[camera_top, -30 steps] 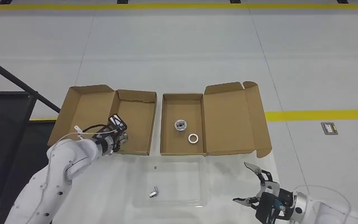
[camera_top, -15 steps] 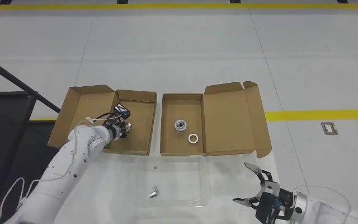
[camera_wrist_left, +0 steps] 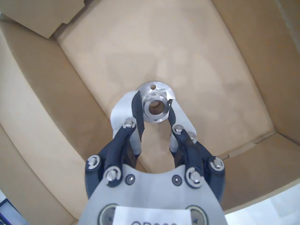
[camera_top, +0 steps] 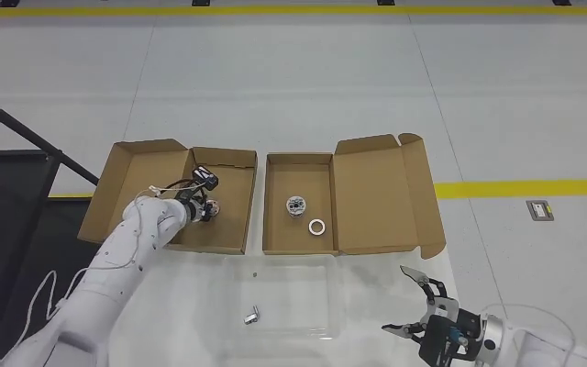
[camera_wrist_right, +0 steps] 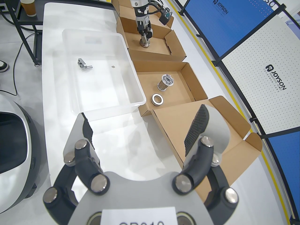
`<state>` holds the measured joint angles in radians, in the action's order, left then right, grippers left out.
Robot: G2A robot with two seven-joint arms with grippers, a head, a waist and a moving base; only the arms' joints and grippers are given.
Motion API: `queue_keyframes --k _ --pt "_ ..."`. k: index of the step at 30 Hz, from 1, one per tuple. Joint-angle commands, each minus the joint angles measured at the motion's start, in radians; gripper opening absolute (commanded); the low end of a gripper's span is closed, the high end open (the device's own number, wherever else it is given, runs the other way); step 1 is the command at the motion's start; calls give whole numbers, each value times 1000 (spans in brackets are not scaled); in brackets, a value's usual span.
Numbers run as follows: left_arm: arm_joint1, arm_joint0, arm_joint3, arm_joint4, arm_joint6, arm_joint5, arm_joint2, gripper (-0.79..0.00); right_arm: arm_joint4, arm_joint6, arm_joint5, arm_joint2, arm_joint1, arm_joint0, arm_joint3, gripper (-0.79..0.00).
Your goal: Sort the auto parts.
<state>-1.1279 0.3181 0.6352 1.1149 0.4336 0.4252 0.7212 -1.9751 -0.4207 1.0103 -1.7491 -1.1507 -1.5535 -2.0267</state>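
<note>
The left gripper [camera_wrist_left: 154,104] is opening its fingers around the hub of a flanged metal bushing [camera_wrist_left: 153,90], one pad on each side. The bushing's axis runs close to upright. Its open bore faces back toward the wrist, and its wide flange, with a small hole in it, faces the box floor. It is low inside the left cardboard box [camera_top: 234,229]; whether the flange touches the floor cannot be told.

In the top view this box lies at 10 o'clock from the clear tray [camera_top: 275,275]. The right cardboard box [camera_top: 284,234], at 12 o'clock from the tray, holds a cylindrical part [camera_top: 295,205] standing on end and a metal ring [camera_top: 317,227] lying flat at its 4 o'clock. A small bracket [camera_top: 251,316] lies in the tray. The right gripper [camera_top: 396,298] hangs at 4 o'clock from the tray, fingers spread wide and holding nothing.
</note>
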Motion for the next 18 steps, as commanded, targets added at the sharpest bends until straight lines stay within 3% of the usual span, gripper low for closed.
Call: queue_keyframes --k 1,6,9,12,18 --pt "5 -9 -1 7 -11 20 13 -12 0 0 0 0 0 0 0 0" --pt "34 -19 49 2 -14 106 70 -46 0 0 0 0 0 0 0 0" --pt "67 -11 132 -16 0 220 128 -40 0 0 0 0 0 0 0 0" --pt "110 23 257 -30 54 339 199 -46 0 0 0 0 0 0 0 0" --pt "191 165 574 -130 249 542 345 -77 0 0 0 0 0 0 0 0"
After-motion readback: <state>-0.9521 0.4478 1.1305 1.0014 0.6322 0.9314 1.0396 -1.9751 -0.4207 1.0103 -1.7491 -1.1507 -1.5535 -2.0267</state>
